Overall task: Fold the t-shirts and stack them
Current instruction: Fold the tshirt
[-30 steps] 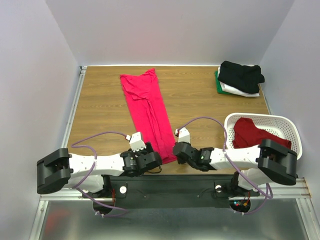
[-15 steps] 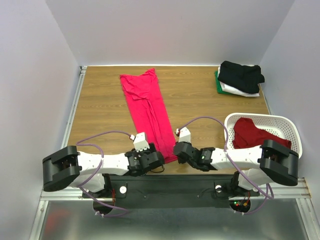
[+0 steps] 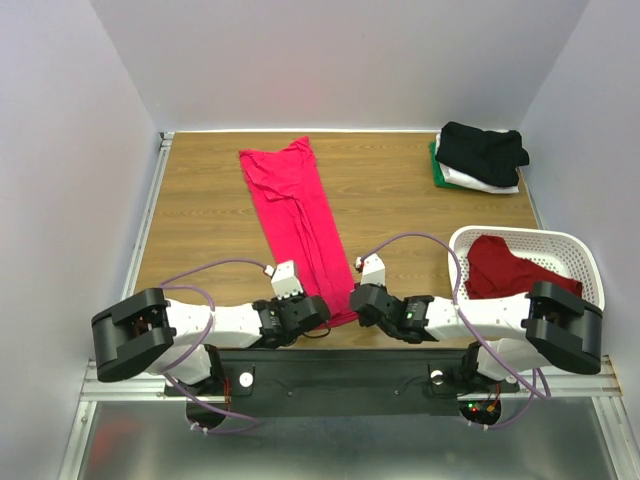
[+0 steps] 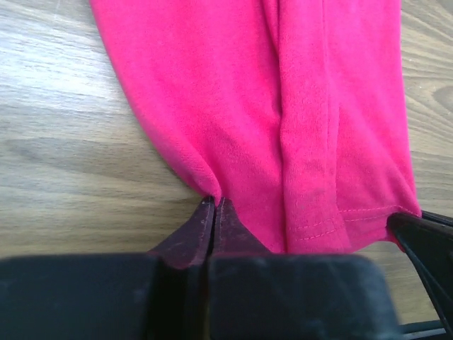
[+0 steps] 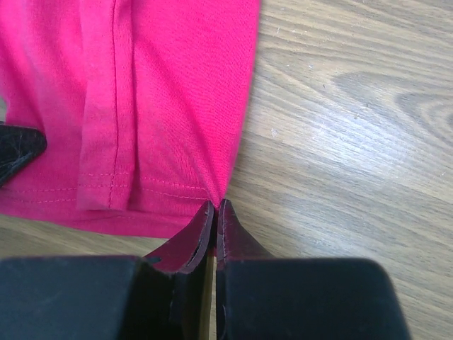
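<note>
The bright pink-red t-shirt [image 3: 296, 225] is seen laid out as a long narrow strip on the table [image 3: 200, 220], its sides already folded in, running from the far middle down to the near edge; its near hem is gripped at both corners; the left gripper [image 4: 214, 212] is pressed together on the left corner, with cloth pinched at the very tips, and the right gripper [image 5: 214, 212] is closed the same way on the right corner; both pincers are seen low against the wood; at the far right corner a stack is found, with a black t-shirt [image 3: 482, 150] on top, a white t-shirt [image 3: 485, 184] beneath it and a green t-shirt [image 3: 435, 165] showing at the left edge, so three are judged done; the darker red t-shirt [image 3: 505, 268] is seen crumpled in the white basket [image 3: 575, 248], not yet handled; the job is reckoned a little past half; on the pink-red one the lengthwise folds are judged made, so the hem is likely to be carried toward the collar and the packet set on the stack; the darker red one has yet to be spread, folded and stacked
</note>
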